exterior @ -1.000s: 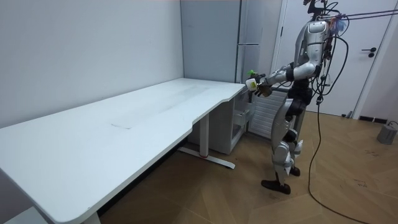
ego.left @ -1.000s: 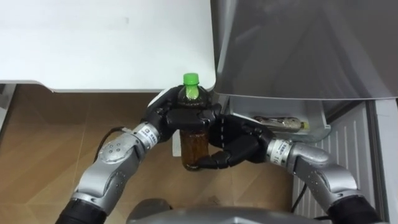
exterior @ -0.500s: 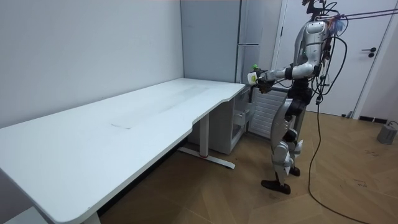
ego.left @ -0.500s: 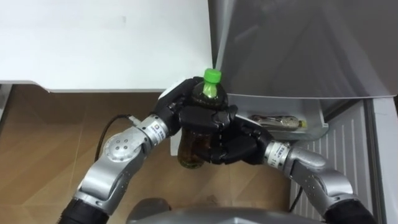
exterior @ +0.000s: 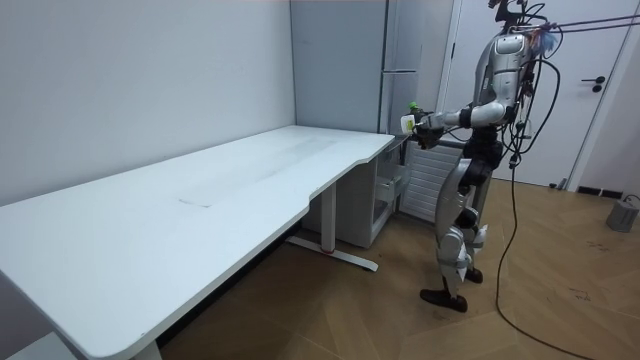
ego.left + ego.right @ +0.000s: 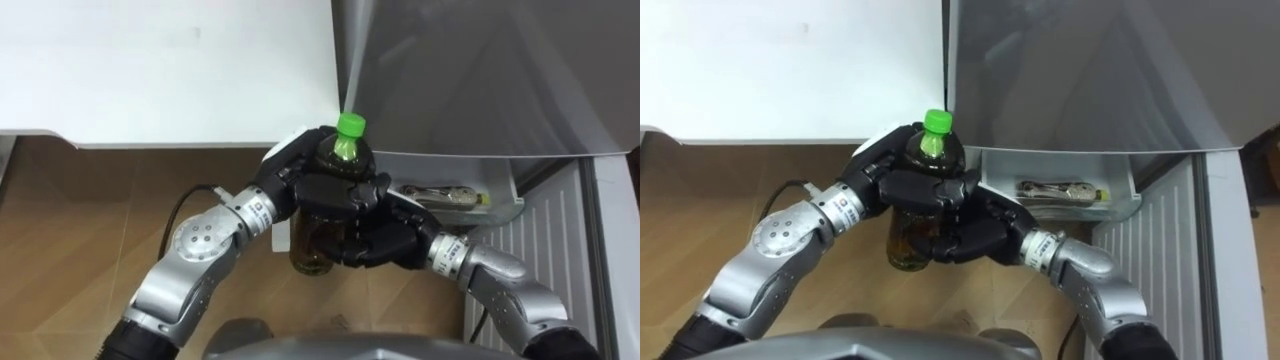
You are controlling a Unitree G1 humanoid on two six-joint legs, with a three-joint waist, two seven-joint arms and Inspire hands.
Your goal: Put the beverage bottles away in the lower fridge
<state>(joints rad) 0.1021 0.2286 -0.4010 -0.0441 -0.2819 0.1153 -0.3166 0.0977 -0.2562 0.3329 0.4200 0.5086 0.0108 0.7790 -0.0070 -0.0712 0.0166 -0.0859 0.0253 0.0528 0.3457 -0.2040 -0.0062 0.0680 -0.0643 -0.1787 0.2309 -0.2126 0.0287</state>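
Bottle [image 6: 312,245] (green cap) clasped by left hand [image 6: 300,176] and right hand [image 6: 386,240]

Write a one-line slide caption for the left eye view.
Left hand and right hand clasp a green-capped bottle of brown drink beside the grey fridge.

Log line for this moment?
bottle: upright | left hand: shut on bottle | right hand: shut on bottle | stance: at fridge

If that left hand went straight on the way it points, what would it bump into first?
Probably the grey fridge front, near its lower corner: the left hand, curled round the bottle, points that way. Depth is unclear, so the white table might come first.
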